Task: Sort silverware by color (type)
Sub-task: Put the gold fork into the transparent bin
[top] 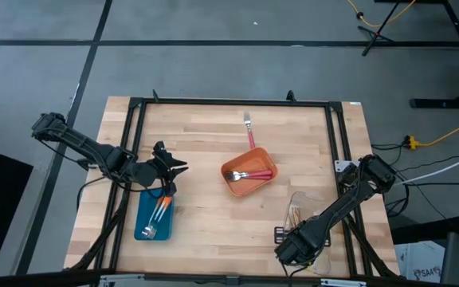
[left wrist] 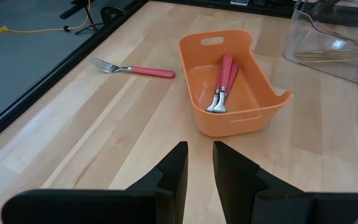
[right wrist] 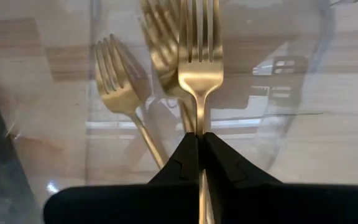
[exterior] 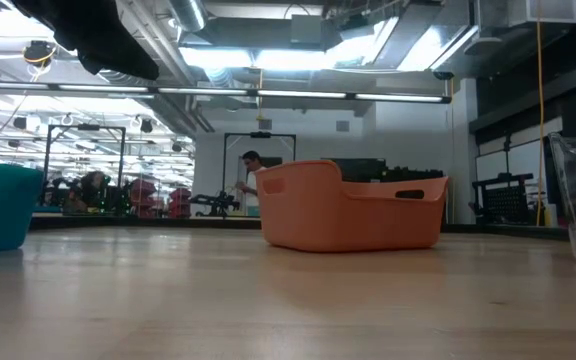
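My right gripper (right wrist: 199, 134) points down over the clear tray (top: 307, 206) at the near right, shut on a gold fork (right wrist: 197, 62). More gold forks (right wrist: 120, 81) lie in the tray below it. My left gripper (left wrist: 199, 149) hovers open over the far end of the blue tray (top: 146, 211), which holds orange-handled forks (top: 162, 209). Two pink-handled forks (left wrist: 224, 81) lie in the orange tray (left wrist: 229, 124) at mid-table. A third pink-handled fork (left wrist: 135, 70) lies flat on the table beyond it. My right gripper pinches the gold fork's handle (right wrist: 198, 118), just behind the tines, between its two fingers. The fingers come from above and cross the fork. The fork is held roughly level over the clear tray; whether its tips touch the tray I cannot tell.
A black frame (top: 138, 104) runs along the table's left, far and right edges. Bare wood lies between the trays and along the near edge. A person (exterior: 253, 175) stands in the room beyond the table.
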`<control>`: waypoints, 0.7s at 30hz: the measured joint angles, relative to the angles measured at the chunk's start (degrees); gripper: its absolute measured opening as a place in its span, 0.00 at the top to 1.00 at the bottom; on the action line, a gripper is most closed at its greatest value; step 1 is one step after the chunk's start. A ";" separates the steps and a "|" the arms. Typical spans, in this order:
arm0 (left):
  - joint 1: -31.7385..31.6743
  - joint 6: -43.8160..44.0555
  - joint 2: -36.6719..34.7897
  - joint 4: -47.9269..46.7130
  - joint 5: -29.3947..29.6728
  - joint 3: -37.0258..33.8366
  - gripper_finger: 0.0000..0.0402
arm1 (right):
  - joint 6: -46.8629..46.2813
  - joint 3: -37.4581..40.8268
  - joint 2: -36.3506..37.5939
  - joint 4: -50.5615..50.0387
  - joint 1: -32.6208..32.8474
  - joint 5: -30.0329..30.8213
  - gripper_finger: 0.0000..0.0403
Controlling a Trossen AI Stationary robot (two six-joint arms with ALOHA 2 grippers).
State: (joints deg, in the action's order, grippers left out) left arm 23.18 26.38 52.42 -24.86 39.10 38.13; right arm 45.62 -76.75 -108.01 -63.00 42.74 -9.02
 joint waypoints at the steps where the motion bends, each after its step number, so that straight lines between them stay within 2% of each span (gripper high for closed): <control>1: 0.00 0.01 0.00 0.00 0.00 -0.02 0.83 | -0.18 0.26 0.00 0.19 0.00 0.00 1.00; 13: 0.00 0.05 0.00 0.02 -0.01 0.00 0.83 | -0.45 0.80 0.00 0.57 0.00 -0.02 0.99; 21: 0.00 0.05 0.00 0.02 0.01 0.00 0.83 | -5.32 0.80 0.00 0.61 0.00 0.39 0.86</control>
State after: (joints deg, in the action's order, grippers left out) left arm 23.18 26.43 52.42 -24.84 39.11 38.13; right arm 40.29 -75.94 -108.01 -62.39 42.74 -8.62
